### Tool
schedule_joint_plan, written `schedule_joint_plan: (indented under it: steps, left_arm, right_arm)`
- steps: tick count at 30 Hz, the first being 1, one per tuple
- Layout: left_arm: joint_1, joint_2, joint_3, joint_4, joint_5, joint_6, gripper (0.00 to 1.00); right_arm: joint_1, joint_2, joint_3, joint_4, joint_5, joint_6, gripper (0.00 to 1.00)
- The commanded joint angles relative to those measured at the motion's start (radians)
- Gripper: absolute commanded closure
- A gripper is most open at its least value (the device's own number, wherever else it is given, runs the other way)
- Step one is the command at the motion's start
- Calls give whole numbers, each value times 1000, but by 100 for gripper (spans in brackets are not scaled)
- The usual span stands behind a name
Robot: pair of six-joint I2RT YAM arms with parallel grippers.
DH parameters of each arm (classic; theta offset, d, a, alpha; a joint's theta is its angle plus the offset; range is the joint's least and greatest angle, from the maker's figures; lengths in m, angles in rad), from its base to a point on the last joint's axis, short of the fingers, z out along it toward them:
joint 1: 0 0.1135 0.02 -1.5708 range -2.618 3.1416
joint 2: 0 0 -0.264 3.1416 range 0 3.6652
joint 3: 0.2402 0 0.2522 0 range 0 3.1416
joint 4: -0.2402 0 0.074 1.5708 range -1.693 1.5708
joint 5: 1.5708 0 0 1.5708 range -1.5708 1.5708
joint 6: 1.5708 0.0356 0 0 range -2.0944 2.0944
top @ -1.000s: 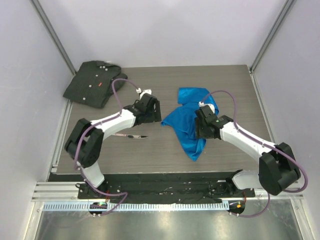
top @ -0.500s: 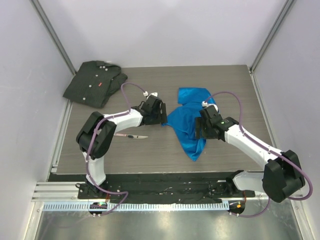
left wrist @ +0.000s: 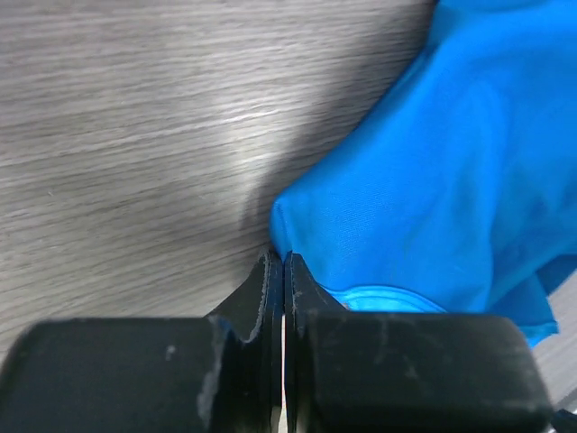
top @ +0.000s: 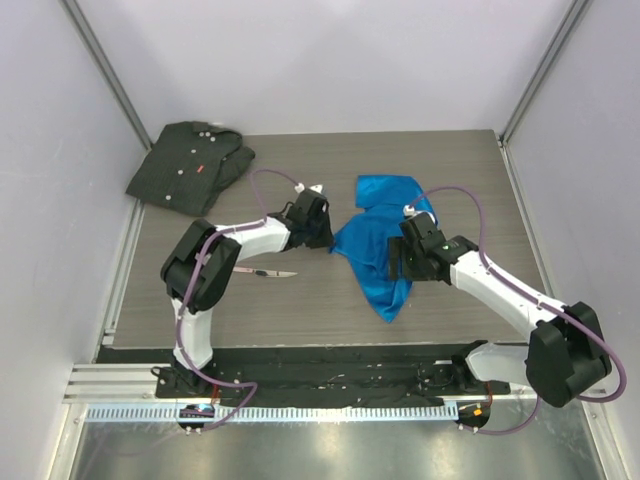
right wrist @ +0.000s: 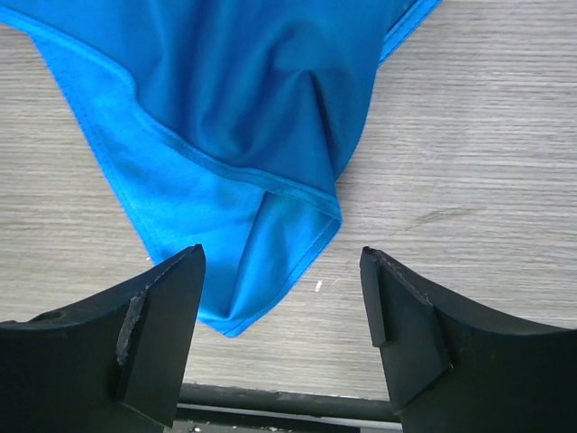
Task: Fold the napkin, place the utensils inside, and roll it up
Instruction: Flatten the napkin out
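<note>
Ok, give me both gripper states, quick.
Left gripper: shut, tips at the corner of the napkin; whether cloth is pinched cannot be told.
Right gripper: open, empty, over the napkin.

We see white-shelled arms (top: 255, 236) with black joints, a purple cable (top: 455, 190) looping along each; left pincer (left wrist: 284, 262) and right pincer (right wrist: 279, 257) are matte black, scuffed.

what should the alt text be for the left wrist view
The left gripper, its black fingers closed together at bottom centre, meets a corner of a bright blue napkin that fills the right side of the view. The cloth lies on a grey wood-grain table; whether the corner is actually pinched cannot be seen.
</note>
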Motion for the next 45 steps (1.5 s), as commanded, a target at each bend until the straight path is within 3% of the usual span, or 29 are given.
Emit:
schedule_joint_plan:
  steps: [1, 7, 13, 25, 34, 45]
  left_arm:
    - [4, -104, 56, -24, 3, 22, 100]
    - [116, -406, 13, -141, -116, 67, 100]
    - [237, -538, -59, -314, -126, 101, 100]
    - [297, -601, -90, -460, -161, 197, 100]
    - [305, -588, -88, -495, -141, 246, 100]
    - [305, -589, -90, -492, -127, 263, 100]
  right_arm:
    - [-5, -45, -2, 0, -47, 24, 23]
    - [0, -65, -28, 27, -146, 56, 22]
    - [46, -88, -92, 79, -209, 124, 23]
    - [237, -159, -141, 190, -266, 207, 30]
    - [388, -45, -120, 165, -176, 305, 41]
    - [414, 1, -174, 267, -206, 417, 43]
